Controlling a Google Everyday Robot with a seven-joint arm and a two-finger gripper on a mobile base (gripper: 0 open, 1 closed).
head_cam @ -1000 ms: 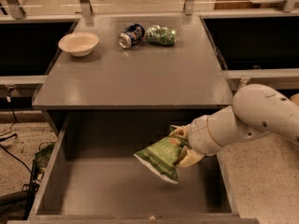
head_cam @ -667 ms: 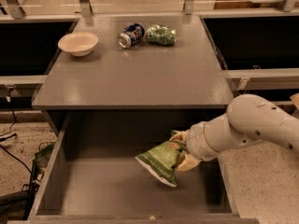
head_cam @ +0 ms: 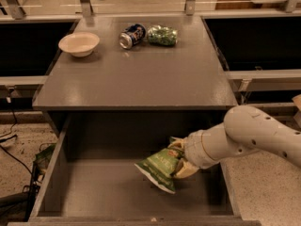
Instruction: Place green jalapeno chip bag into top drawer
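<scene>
I have the cream two-finger gripper [head_cam: 181, 158] reaching in from the right over the wide, shallow grey metal top drawer [head_cam: 52, 178], which stands open. Its fingers are clamped on the right end of the flat light-green foil jalapeno chip bag [head_cam: 157, 167], which hangs tilted over the drawer's right half. I'd lower until the bag's low end nears the floor, well inside the front lip, then part the fingers and lift straight up so the foil doesn't drag out.
</scene>
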